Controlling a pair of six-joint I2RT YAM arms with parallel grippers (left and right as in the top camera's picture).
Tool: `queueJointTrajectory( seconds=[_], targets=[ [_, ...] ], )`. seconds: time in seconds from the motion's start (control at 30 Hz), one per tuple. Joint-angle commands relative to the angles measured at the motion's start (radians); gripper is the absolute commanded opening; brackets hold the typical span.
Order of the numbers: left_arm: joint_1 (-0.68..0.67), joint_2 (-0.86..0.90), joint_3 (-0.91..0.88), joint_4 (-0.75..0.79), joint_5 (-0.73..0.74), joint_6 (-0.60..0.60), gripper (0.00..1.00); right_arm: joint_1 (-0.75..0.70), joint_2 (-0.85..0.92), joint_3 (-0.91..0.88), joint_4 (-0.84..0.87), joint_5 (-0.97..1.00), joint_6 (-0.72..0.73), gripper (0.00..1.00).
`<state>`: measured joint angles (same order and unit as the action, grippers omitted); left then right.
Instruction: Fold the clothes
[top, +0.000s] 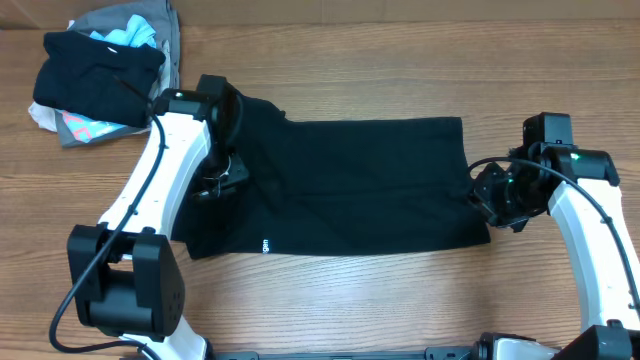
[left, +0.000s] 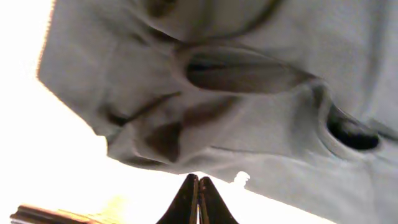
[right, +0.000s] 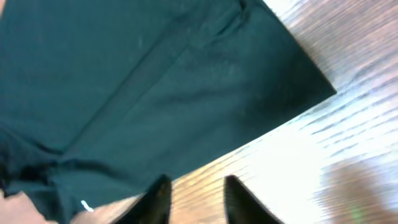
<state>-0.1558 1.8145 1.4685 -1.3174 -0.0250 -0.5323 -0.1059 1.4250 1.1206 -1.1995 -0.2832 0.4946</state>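
The clothes, a black T-shirt (top: 360, 185), lie spread flat across the middle of the table, with a small white logo (top: 264, 244) near the front edge. My left gripper (top: 222, 180) is over the shirt's left part. In the left wrist view its fingers (left: 199, 190) are pressed together with nothing between them, just short of the rumpled fabric (left: 249, 124). My right gripper (top: 487, 197) is at the shirt's right edge. In the right wrist view it (right: 196, 196) stands open over bare wood, just off the hem of the shirt (right: 124, 81).
A heap of mixed black, grey, light-blue and pink garments (top: 100, 70) sits at the back left corner. Bare wooden table (top: 400, 300) lies in front of the shirt and to its right.
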Motion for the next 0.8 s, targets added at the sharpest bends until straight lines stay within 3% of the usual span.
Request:
queueJointTrajectory(
  seconds=[0.0, 0.27, 0.57, 0.77],
  targets=[
    [-0.06, 0.006, -0.016, 0.002, 0.163, 0.114, 0.04, 0.042, -0.002, -0.005, 0.002, -0.053, -0.005, 0.18],
    [-0.199, 0.011, -0.161, 0.158, 0.18, 0.075, 0.04, 0.182, 0.032, -0.089, 0.13, -0.038, 0.048, 0.2],
    [-0.143, 0.03, -0.303, 0.345, 0.163, 0.087, 0.04, 0.182, 0.191, -0.101, 0.207, -0.012, 0.059, 0.2],
    [-0.068, 0.03, -0.333, 0.365, 0.101, 0.091, 0.04, 0.182, 0.284, -0.101, 0.248, 0.034, 0.06, 0.22]
  ],
)
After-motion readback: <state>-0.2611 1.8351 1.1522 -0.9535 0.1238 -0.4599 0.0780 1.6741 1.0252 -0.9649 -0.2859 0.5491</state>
